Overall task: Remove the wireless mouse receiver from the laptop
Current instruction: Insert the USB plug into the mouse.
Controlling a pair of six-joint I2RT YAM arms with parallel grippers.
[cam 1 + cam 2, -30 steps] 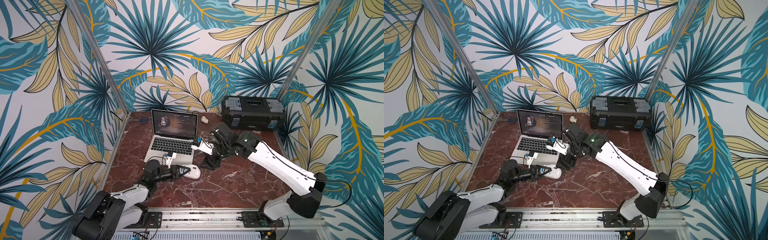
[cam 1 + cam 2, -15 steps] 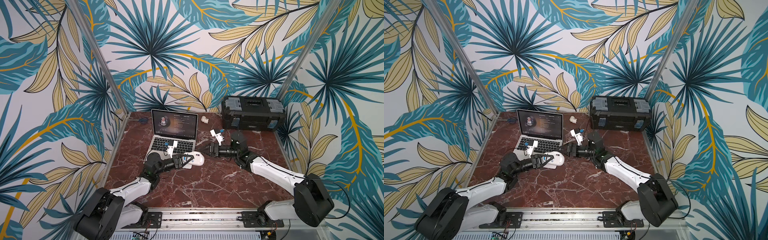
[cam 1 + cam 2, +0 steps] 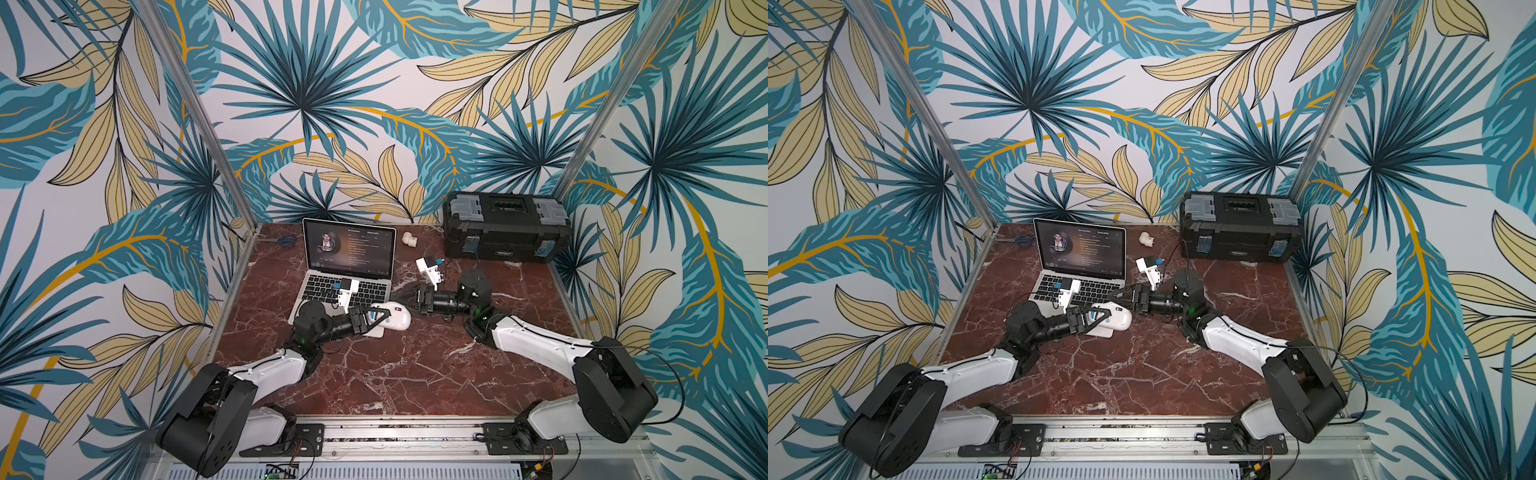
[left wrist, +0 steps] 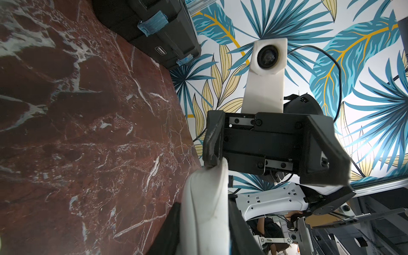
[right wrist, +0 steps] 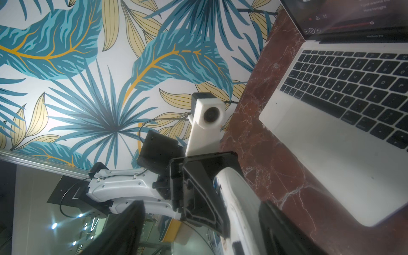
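Surroundings: leaf-patterned walls (image 3: pixel 316 104) in teal and yellow enclose a red-brown marble surface (image 3: pixel 395 374).
Laptop: we see the laptop (image 3: pixel 351 253) open at the back left of the surface, its screen lit with a round portrait and pale text. A black toolbox (image 3: pixel 505 232) sits well apart at the back right, with a white pipe elbow (image 3: pixel 408 238) between them.
Mouse: the white wireless mouse (image 3: pixel 395 319) is at the laptop's front right corner and overlaps it in both top views. We cannot tell whether it rests on it.
Left gripper: the left gripper (image 3: pixel 380 321) is clamped on the mouse.
Right gripper: the right gripper (image 3: pixel 401 297) faces it from the opposite side, jaws spread wide, grasping nothing.
Left wrist view only: we get the right gripper head-on. One of its fingers (image 4: pixel 210 143) touches the mouse's tip; the other stands clear.
Right wrist view only: the mouse (image 5: pixel 240 209) runs between the right gripper's own fingers (image 5: pixel 284 227), close to one with an open gap to the other. The laptop's keys and on-screen playback controls show beside it.
Top views only: we see both arms whole, meeting nose to nose by the laptop.
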